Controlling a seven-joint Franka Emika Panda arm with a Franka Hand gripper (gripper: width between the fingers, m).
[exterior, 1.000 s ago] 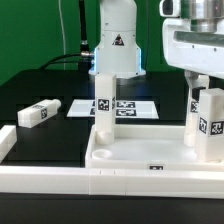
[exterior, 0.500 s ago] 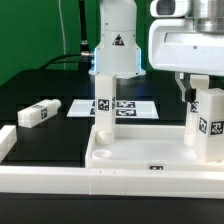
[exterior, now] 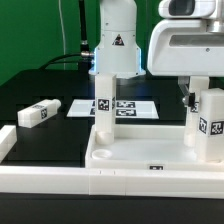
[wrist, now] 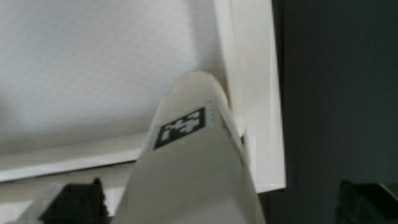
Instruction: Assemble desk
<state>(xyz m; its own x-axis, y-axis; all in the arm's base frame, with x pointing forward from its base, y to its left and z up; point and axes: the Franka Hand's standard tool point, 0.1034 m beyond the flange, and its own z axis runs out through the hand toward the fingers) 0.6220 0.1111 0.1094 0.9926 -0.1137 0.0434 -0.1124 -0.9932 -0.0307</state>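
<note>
The white desk tabletop (exterior: pixel 130 152) lies tray-like in the middle, rim up. One tagged white leg (exterior: pixel 103 104) stands upright at its far corner on the exterior view's left. A second leg (exterior: pixel 210 122) (wrist: pixel 187 150) stands upright at the corner on the exterior view's right. My gripper (exterior: pixel 207 92) (wrist: pixel 222 205) hangs over this second leg, open. Its dark fingertips (wrist: pixel 80 202) stand apart from the leg on either side. A third leg (exterior: pixel 34 113) lies loose on the black table at the exterior view's left.
The marker board (exterior: pixel 130 107) lies flat behind the tabletop. Long white border rails (exterior: pixel 50 181) run along the front and the exterior view's left. The robot's base (exterior: pixel 116 40) rises at the back, with a black mat under everything.
The hand has turned in place above the right-hand leg, then held still. The leg stays upright in its corner.
</note>
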